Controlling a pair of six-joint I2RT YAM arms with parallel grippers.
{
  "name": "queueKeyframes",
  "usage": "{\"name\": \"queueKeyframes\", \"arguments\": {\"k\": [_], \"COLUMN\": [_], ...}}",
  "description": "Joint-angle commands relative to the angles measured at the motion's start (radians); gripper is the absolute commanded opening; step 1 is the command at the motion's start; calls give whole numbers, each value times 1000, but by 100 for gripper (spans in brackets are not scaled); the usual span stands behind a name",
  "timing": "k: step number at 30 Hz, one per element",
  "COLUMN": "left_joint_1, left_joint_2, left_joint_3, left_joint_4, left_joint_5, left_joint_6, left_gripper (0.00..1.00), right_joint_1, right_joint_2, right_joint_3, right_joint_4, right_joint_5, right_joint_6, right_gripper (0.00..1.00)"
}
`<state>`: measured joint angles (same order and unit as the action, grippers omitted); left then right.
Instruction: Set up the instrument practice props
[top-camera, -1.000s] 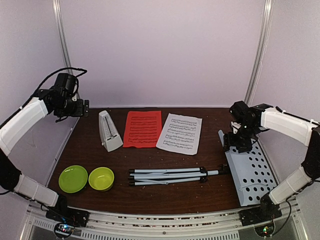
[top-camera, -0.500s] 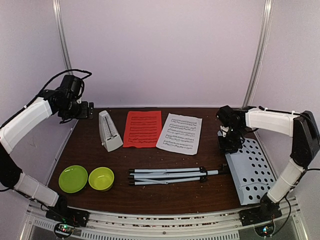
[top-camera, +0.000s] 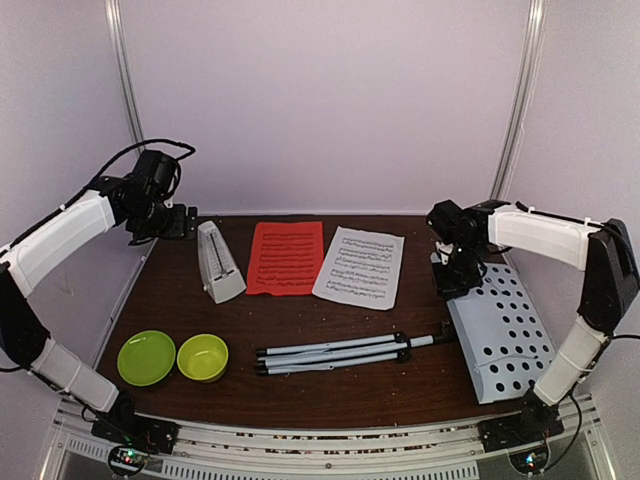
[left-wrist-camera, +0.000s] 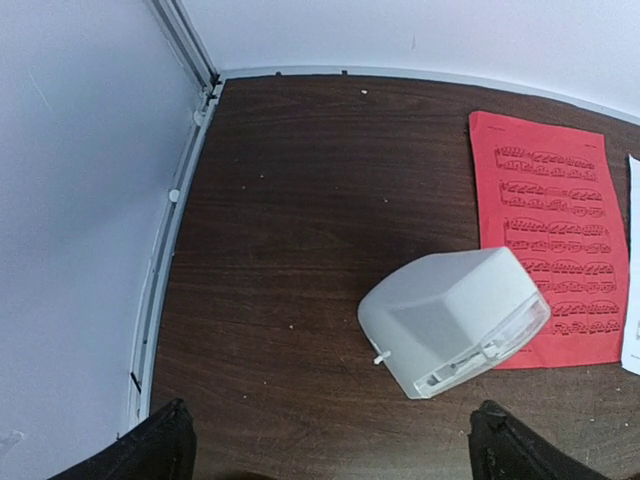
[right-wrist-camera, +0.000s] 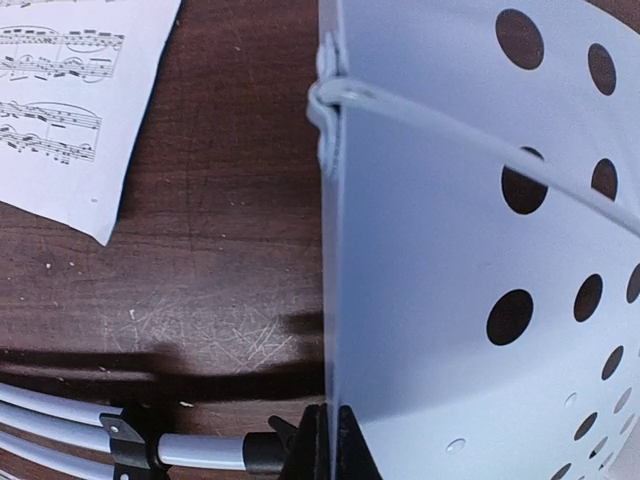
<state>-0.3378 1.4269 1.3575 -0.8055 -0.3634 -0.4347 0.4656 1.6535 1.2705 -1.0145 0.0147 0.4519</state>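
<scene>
A dark wooden tabletop (top-camera: 300, 390) carries the practice props, seen from above. The grey-white music stand (top-camera: 440, 340) lies dismantled-looking across the near half. Its perforated desk (top-camera: 505, 335) sits at 4 o'clock by the right edge. Its folded tripod legs (top-camera: 335, 352) stretch flat from the desk toward 6 o'clock. The wrist view shows the desk's left edge raised off the wood, with a thin wire running across its face.

The right hand (top-camera: 455, 275) is at 2 o'clock. Its fingers (right-wrist-camera: 345, 445) are pinched fully together on the desk's far left edge, just above the black joint of the legs.

Two music sheets lie flat side by side at 12 o'clock. The red sheet (top-camera: 286, 257) is on the left and the white sheet (top-camera: 360, 266) on the right, their edges close but apart.

The whitish pyramid metronome (top-camera: 217, 262) stands at 10 o'clock, just left of the red sheet.

Two lime-green bowls (top-camera: 146, 357) (top-camera: 203, 357) sit touching at 8 o'clock, the shallower one to the left.

The left hand (top-camera: 185, 222) hovers at 11 o'clock near the back wall. It is spread wide and holding nothing, and the metronome sits just beyond it.
</scene>
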Motion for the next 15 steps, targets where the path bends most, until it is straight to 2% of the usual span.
{"name": "queueKeyframes", "arguments": {"k": [1,9,15], "left_joint_1": [-35,-58,-59], "left_joint_2": [26,40,41], "left_joint_3": [68,99,115], "left_joint_4": [14,14,28], "left_joint_5": [-13,-7,10], "left_joint_6": [-19,-74,-122], "left_gripper": [98,98,98], "right_joint_1": [13,25,41], "right_joint_2": [-37,-46,-80], "right_joint_3": [130,324,415], "right_joint_4": [-75,-165,-148], "right_joint_5": [137,271,394], "right_joint_6": [-45,-120,-218], "right_gripper": [0,0,0]}}
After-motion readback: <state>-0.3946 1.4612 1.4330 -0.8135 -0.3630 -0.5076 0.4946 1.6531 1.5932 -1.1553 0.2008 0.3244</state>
